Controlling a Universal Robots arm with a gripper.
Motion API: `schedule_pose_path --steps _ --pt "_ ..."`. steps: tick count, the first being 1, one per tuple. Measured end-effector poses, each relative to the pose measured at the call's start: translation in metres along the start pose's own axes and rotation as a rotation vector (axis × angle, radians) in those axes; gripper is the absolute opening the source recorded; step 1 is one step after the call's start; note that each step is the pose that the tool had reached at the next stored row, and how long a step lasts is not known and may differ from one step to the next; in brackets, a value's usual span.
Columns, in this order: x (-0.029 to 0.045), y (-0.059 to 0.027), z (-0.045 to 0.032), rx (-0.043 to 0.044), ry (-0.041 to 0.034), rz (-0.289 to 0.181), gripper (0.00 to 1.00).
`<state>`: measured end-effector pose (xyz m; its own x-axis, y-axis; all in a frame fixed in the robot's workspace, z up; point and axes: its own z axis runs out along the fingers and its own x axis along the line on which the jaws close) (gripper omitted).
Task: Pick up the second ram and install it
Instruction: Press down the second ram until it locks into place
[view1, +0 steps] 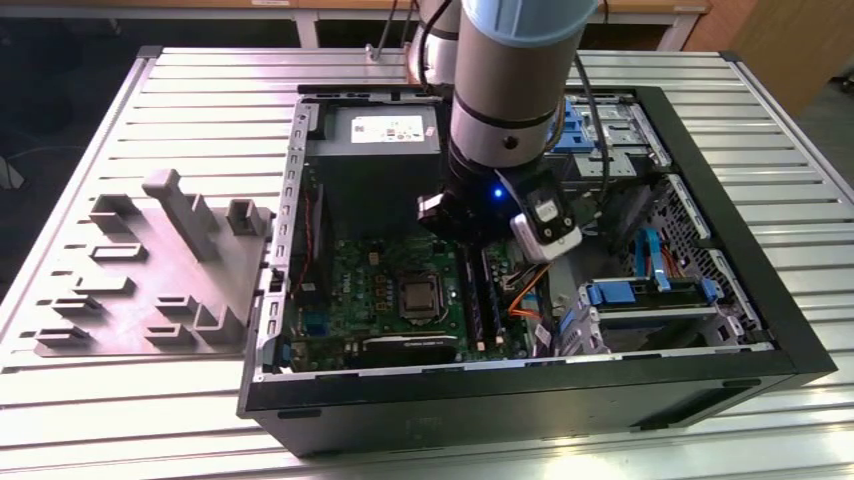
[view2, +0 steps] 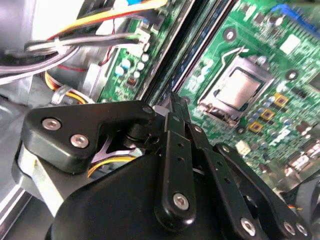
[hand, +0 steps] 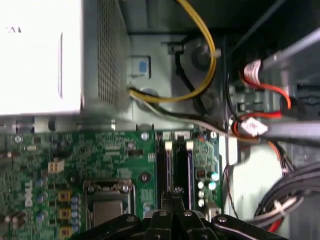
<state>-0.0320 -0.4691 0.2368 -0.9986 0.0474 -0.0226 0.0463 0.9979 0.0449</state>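
Note:
My gripper (view1: 489, 246) hangs inside the open computer case (view1: 747, 300), over the green board (view1: 387, 270). In both wrist views its fingertips are pressed together with nothing visible between them. They sit right above the far end of two long memory slots beside the processor socket (hand: 107, 202). A dark blue-black stick, the second ram (hand: 188, 162), stands in the slot farther from the socket and reads as a bluish strip (view2: 198, 56) in the second wrist view. I cannot tell whether the gripper (hand: 175, 192) (view2: 175, 102) touches it.
The power supply (view1: 387, 135) (hand: 40, 55) borders the board at the back. Yellow, red and black cables (hand: 202, 75) run beside the slots. Blue-tabbed drive bays (view1: 641, 290) fill the case's exterior-view right. A grey fixture tray (view1: 147, 270) lies on the slatted table (view1: 200, 90) to the exterior view's left.

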Motion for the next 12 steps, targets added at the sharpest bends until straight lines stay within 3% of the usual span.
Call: schedule_pose_path --steps 12 --pt "-0.0018 -0.0387 -0.0016 -0.0001 0.0 0.0 0.1"
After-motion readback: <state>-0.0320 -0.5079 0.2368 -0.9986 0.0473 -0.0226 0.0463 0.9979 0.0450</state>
